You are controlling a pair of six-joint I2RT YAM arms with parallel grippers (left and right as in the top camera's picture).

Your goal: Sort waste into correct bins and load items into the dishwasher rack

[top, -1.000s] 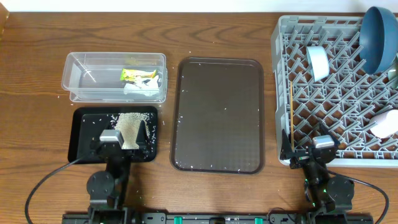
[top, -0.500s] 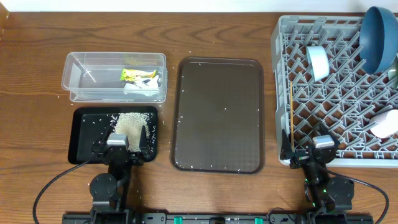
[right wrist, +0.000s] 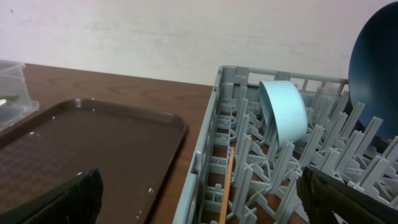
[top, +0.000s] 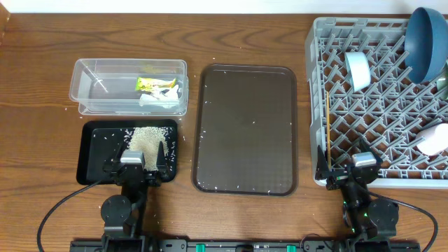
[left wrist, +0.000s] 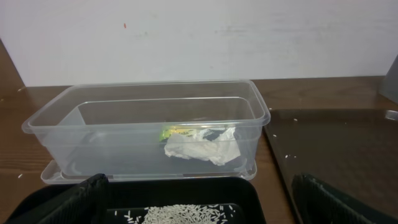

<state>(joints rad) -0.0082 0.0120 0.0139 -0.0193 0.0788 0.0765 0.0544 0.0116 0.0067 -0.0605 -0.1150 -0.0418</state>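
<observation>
The clear tub point(top: 91, 87) holds the yellow-green wrapper point(top: 149, 83) and white paper scraps point(top: 164, 97). They also show in the left wrist view, the wrapper point(left wrist: 176, 132) behind the paper point(left wrist: 203, 147). The rice heap point(top: 145, 138) lies in the black tray point(top: 94, 157). My left gripper point(top: 138, 152) hovers over that tray, open and empty, with the rice point(left wrist: 180, 214) between its fingers point(left wrist: 199, 211). The grey rack point(top: 381, 112) holds the dark blue bowl point(top: 425, 42), the mint-green bowl point(top: 358, 70), a white bowl point(top: 435, 140) and chopsticks point(top: 327, 129). My right gripper point(top: 357, 159) is open and empty at the rack's front left corner.
The brown serving tray point(top: 245, 129) lies between the bins and the rack, with a few stray grains on it. Loose grains dot the table around the black tray. In the right wrist view the rack wall point(right wrist: 208, 155) stands between my fingers point(right wrist: 205, 208).
My left gripper has drawn back a little toward the table's front edge, uncovering more of the rice heap. The right arm has not moved.
</observation>
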